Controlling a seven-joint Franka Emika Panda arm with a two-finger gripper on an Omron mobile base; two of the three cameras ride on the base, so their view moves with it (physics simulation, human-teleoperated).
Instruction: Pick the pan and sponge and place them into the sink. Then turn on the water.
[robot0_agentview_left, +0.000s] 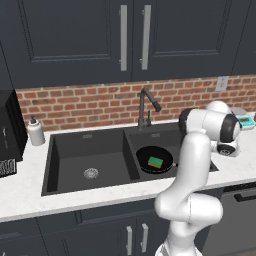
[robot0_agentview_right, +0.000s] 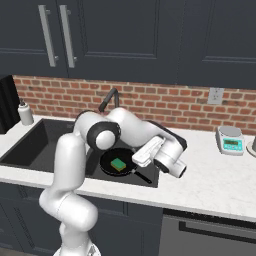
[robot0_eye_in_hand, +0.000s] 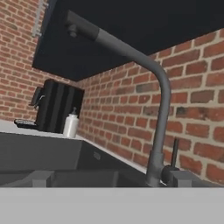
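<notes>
Two basins make up the sink set into the worktop; the pan already lies in the right one with the sponge resting on it. No water runs from the faucet. With the fingers spread wide and holding nothing, a misjudged reach could slide past the thin lever or knock the spout aside.
</notes>
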